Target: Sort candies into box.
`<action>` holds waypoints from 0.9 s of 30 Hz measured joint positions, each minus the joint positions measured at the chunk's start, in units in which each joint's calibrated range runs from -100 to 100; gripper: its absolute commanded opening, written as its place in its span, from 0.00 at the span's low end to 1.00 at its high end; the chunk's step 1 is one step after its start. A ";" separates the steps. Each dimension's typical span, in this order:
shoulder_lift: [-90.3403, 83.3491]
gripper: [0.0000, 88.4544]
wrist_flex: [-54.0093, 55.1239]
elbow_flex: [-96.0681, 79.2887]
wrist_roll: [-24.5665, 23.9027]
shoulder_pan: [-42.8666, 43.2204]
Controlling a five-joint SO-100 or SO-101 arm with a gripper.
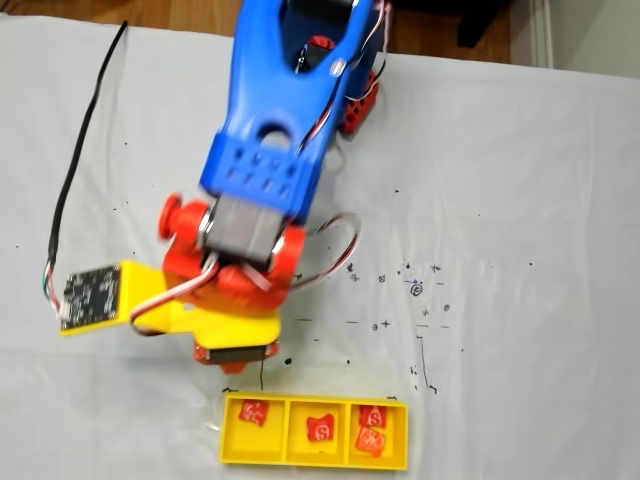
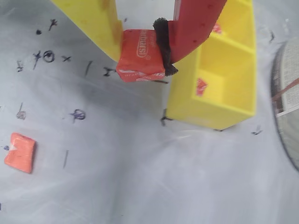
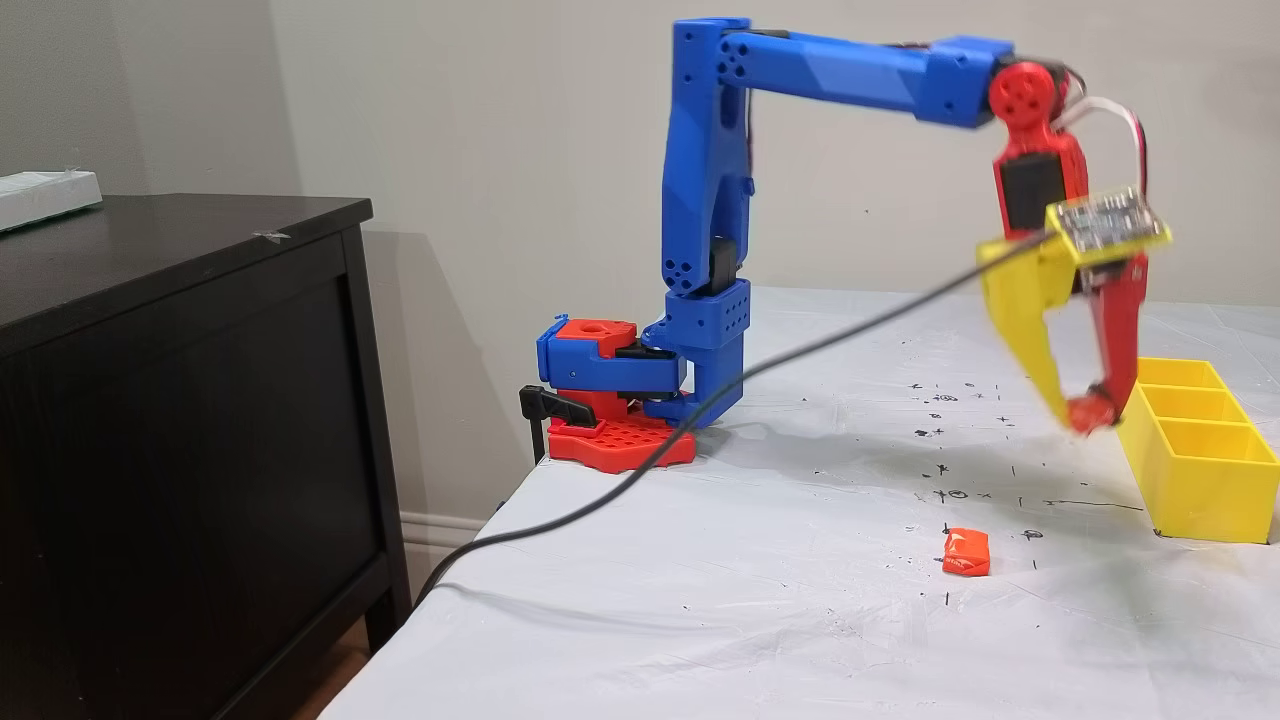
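The gripper (image 2: 142, 58) is clamped on one candy (image 2: 141, 55): in the wrist view a yellow finger (image 2: 96, 23) presses its left side and a red finger (image 2: 196, 25) with a black pad presses its right. The candy is orange-red with white lettering and hangs above the white table cover (image 2: 117, 177), just left of the yellow box (image 2: 233, 102). In a fixed view from the side, the gripper (image 3: 1085, 412) holds this candy (image 3: 1088, 412) in the air close to the box (image 3: 1200, 480), level with its rim.

Six candies can be counted. In a fixed view from above, the box (image 1: 232, 442) has three compartments in a row: the left one holds one candy (image 1: 252, 411), the middle one holds one (image 1: 319, 429), and the right one holds two, one (image 1: 372, 415) just above the other (image 1: 370, 440). The fifth is in the gripper. The sixth candy (image 2: 20, 152) lies loose on the table cover, well apart from the box; it appears on the cover in the side view (image 3: 966, 552) too.

One blue arm (image 3: 705, 200) stands on a red base (image 3: 615, 440). A black cable (image 3: 700, 410) runs across the table, which bears small black pen marks (image 1: 415, 290).
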State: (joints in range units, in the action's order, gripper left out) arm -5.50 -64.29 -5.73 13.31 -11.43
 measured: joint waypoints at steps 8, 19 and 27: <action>-5.92 0.00 3.17 0.00 -5.71 5.23; -5.92 0.00 9.92 -3.08 -8.45 11.63; -2.45 0.00 15.32 -4.28 -8.99 12.56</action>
State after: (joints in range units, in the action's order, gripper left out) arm -7.95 -48.97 -10.01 4.32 1.13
